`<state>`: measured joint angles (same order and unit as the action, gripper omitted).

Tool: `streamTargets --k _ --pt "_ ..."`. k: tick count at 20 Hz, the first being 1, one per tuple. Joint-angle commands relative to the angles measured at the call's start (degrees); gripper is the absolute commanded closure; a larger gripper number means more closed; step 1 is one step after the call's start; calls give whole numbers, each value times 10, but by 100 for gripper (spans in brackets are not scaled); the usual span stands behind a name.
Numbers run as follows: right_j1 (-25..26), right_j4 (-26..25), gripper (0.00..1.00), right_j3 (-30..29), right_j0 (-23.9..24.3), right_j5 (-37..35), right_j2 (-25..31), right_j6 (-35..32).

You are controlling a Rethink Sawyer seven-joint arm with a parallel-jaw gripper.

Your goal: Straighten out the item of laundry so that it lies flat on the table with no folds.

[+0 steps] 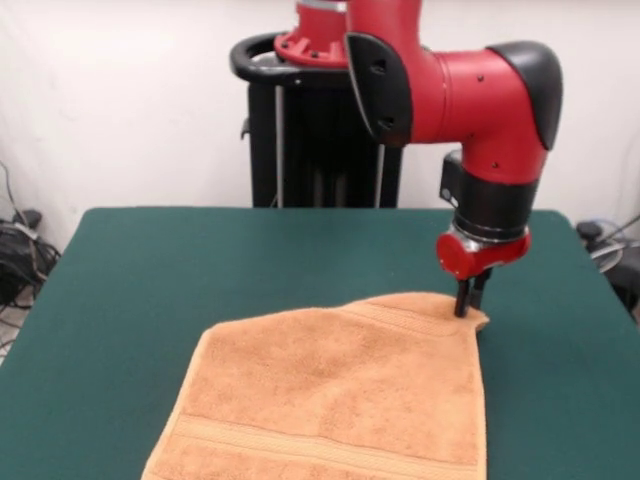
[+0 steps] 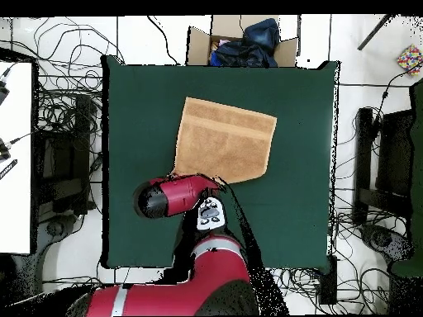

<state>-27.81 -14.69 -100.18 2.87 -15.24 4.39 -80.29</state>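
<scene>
The small orange-tan terry cloth towel (image 1: 335, 395) lies on the large counter with the dark green felt-like top (image 1: 150, 270), in the half far from the robot's base and near that far edge. Most of it is already spread: in the overhead view it is nearly a flat rectangle, with the woven band across one side. The corner nearest the robot is not yet right; it looks pulled in and a little bunched, so that this edge runs slanted and not straight. The red and black arm's gripper (image 1: 469, 299) stands straight down on this corner, touching the cloth, and its dark fingers look clenched together on the corner, although the pinch itself is too small to see clearly. I judge the task is mostly done; what is left is to draw this corner outward and let go.
</scene>
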Motion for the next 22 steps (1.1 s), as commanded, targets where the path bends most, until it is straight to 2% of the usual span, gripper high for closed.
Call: streamTargets --k 1,7,12,15,22 --pt "-4 -5 100 -12 30 -112 100 15" --pt "-46 18 100 -12 41 -229 118 18" --pt "-18 23 100 47 22 -331 107 -3" --pt "4 16 100 74 17 -345 102 -20" --pt "49 2 100 108 9 -285 99 -47"
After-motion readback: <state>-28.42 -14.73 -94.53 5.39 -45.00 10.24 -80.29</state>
